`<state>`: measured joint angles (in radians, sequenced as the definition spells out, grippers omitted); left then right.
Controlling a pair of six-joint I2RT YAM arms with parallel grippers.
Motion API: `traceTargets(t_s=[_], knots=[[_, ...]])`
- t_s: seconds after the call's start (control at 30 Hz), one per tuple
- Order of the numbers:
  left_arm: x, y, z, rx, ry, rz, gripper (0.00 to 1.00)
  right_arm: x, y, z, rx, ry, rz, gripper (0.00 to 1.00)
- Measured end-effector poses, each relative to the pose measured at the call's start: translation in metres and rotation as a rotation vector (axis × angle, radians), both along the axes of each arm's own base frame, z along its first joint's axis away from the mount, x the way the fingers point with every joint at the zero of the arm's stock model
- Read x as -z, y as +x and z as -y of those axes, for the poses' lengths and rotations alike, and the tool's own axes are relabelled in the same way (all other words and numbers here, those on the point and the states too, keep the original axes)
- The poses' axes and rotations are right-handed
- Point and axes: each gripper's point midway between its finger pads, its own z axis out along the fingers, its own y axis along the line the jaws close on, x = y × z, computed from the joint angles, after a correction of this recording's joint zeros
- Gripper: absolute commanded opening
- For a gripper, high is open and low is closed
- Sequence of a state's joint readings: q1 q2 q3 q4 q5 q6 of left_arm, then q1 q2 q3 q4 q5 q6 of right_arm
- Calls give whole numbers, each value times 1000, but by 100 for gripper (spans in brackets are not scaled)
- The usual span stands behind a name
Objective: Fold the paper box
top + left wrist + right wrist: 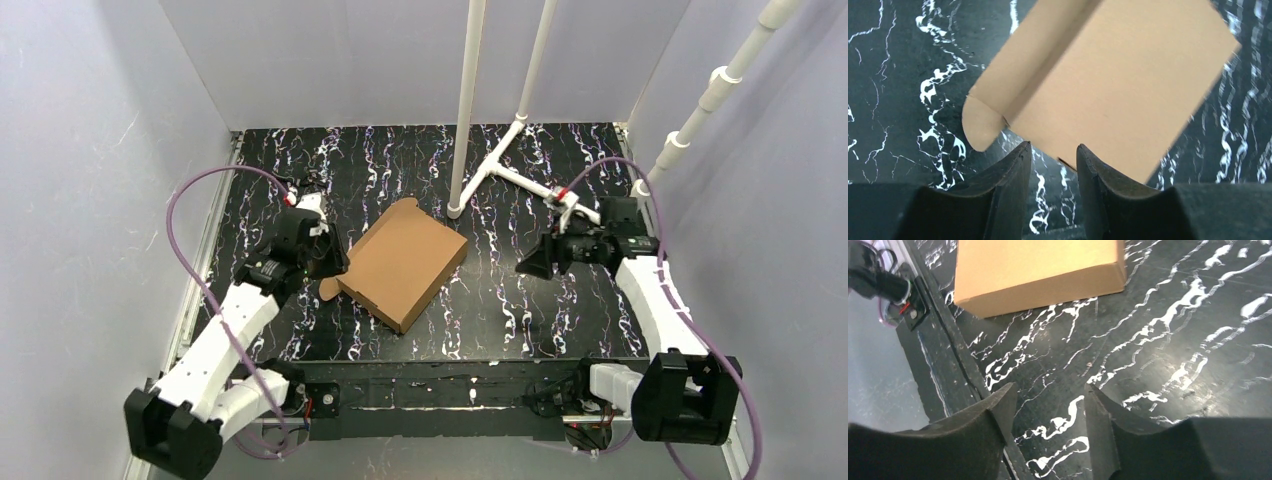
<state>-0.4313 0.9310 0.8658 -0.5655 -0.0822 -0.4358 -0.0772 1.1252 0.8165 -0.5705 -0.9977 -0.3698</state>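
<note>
- The paper box (405,262) lies at the middle of the bench (520,320), turned at a slant. Its lid is down, so it reads as a shallow closed carton.
- A rounded tab (979,125) juts out from the box's near-left corner and lies flat on the bench. By my reading the fold is close to done, with this tab left to tuck.
- The left gripper (328,262) sits high beside the box's left edge. In the left wrist view its jaws stand partly apart and hold nothing. The cardboard edge lies right at the fingertips (1020,155), and I cannot tell whether it has slipped between them.
- The right gripper (527,266) hangs well apart from the box, on its right. It is released, with only bare bench between its fingers (998,410).
- Risk: nothing braces the box on its right side, so a push on the tab from the left could slide or spin the light carton instead of seating the tab.
- Risk: if the jaws close on the tab at an angle, the cardboard could crease or buckle and then miss its slot.
- Risk: with the tab loose, the lid may spring up once any pressure on it comes off.
</note>
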Motion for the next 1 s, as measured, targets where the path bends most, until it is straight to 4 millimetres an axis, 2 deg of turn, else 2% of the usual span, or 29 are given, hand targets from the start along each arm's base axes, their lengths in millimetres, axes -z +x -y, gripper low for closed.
traceTargets(t_s=[0.03,0.13,0.17,0.3,0.43,0.57,0.67,0.77,0.87,1.0], knots=[[9,6,-6,-40,-8,-25,35,4,-3,-8,-34,-30,9,41],[35,28,-22,-138,-44,-88,7,16,-11,-27,-123,-108,24,25],[41,33,-26,-166,-54,-102,2,21,-13,-31,-147,-130,25,22],[65,50,-44,-250,-64,-145,0,43,-17,-43,-215,-216,8,15],[86,55,-36,-227,-96,-199,0,56,-16,-56,-244,-273,40,14],[109,42,-24,-179,-144,-266,0,71,-14,-65,-212,-317,49,13],[118,29,-11,-135,-184,-307,0,81,-7,-64,-160,-341,26,13],[121,13,12,-58,-212,-325,0,87,3,-58,-99,-380,17,14],[120,-9,47,55,-242,-329,0,88,13,-48,-37,-423,34,15],[123,-43,109,207,-287,-348,0,79,28,-27,72,-467,73,17]])
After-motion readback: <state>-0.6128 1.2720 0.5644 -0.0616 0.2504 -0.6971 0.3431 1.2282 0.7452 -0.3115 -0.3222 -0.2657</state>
